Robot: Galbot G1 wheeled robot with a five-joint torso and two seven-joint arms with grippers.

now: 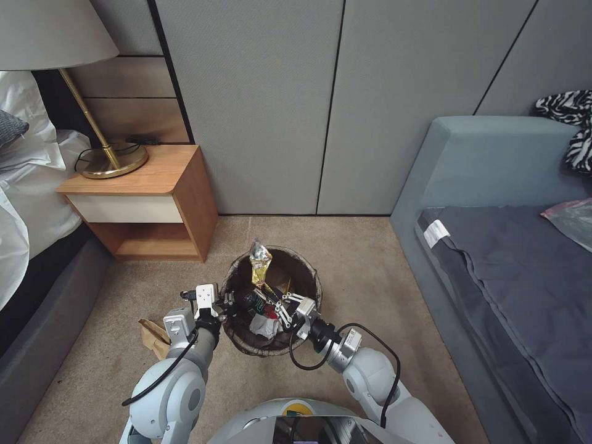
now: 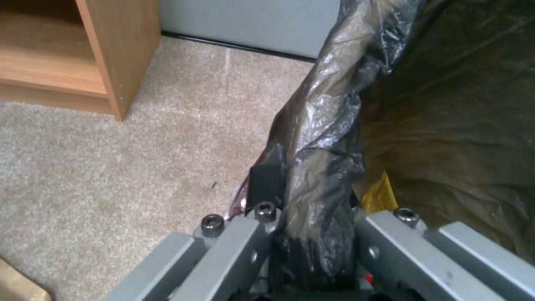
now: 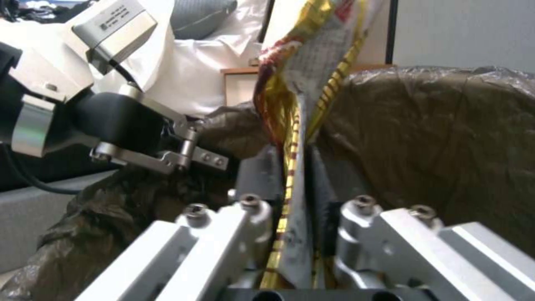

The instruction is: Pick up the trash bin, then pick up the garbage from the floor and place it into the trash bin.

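The trash bin (image 1: 306, 277), a round bucket with a dark bag liner, stands on the carpet in front of me. My left gripper (image 1: 229, 302) is shut on its near-left rim; in the left wrist view the fingers (image 2: 266, 184) pinch the crumpled liner (image 2: 323, 138) over the rim. Over the bin's opening, my right gripper (image 1: 276, 298) is starting to let go of a yellow and red snack wrapper (image 1: 259, 262) that stands upright above it. That wrapper (image 3: 312, 54) rises from between the right gripper (image 3: 292, 171). More garbage (image 1: 265, 320), red and white pieces, lies inside the bin. A brown paper scrap (image 1: 153, 336) lies on the floor to my left.
A wooden nightstand (image 1: 154, 197) with a brass lamp (image 1: 114, 161) stands at the left by a bed (image 1: 24, 185). A grey sofa (image 1: 493, 246) with a zebra-striped cloth (image 1: 573, 123) runs along the right. The grey wall panels (image 1: 308, 105) close off the back.
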